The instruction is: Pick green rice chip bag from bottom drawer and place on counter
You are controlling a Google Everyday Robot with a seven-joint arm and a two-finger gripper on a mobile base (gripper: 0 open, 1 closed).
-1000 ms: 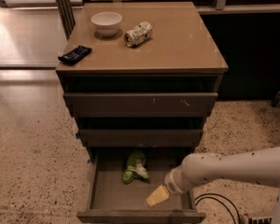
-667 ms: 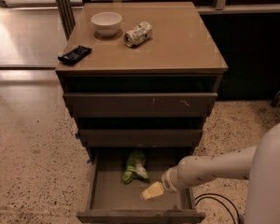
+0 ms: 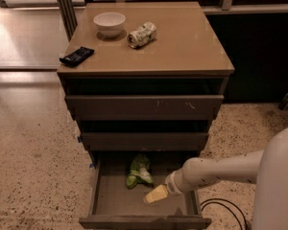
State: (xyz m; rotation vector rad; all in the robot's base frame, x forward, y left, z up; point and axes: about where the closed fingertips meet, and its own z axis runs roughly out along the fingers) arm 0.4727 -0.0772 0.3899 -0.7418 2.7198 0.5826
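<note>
Since a second ago the gripper [image 3: 156, 194] has slid left and slightly down inside the bottom drawer [image 3: 100, 195], closing on the green rice chip bag [image 3: 139, 171]. Most of that shift came early, as the last two views barely differ. It now hangs just right of and below the bag's lower end, with a thin strip of drawer floor showing between them. It reads only as one pale yellowish wedge, so I cannot tell whether it is open or closed.

Behind it the white arm [image 3: 216, 170] runs to the right. A broad white segment (not in the oldest view) now fills the lower right corner and is cut off by the frame.

The bag lies crumpled at the drawer's back centre, in the same spot as before, its upper end in the shadow under the middle drawer [image 3: 144, 141]. The top drawer [image 3: 144, 107] sits above that.

On the counter [image 3: 182, 47], unchanged, are a white bowl [image 3: 109, 23], a crushed can [image 3: 142, 34] and a black wrapper [image 3: 77, 56] at its left edge. A dark cable [image 3: 221, 206] loops on the floor, partly hidden by the arm.
</note>
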